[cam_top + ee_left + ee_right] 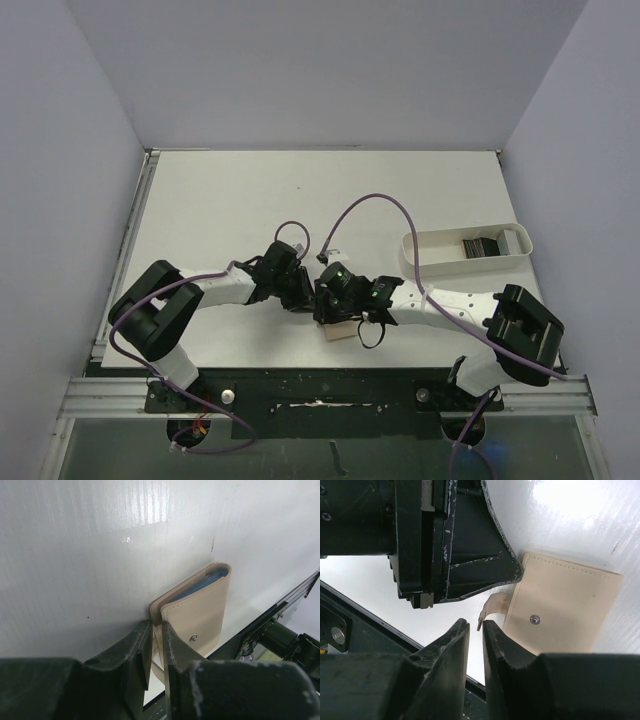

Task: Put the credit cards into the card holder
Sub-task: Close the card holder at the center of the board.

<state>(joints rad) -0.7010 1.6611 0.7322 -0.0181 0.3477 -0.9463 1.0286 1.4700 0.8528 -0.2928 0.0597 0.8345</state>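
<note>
The tan card holder lies closed near the table's front edge, between both grippers. In the left wrist view my left gripper is shut on the near edge of the card holder; tan leather fills the gap between its jaws, and blue lining shows at the far end. My right gripper has its jaws a narrow slit apart, with the end of the holder's strap tab just at its fingertips. The snap stud faces up. The dark credit cards stand in the white tray.
The white oblong tray sits at the right, behind the right arm. The black frame rail runs along the table's front edge just below the holder. A purple cable loops over the middle of the table.
</note>
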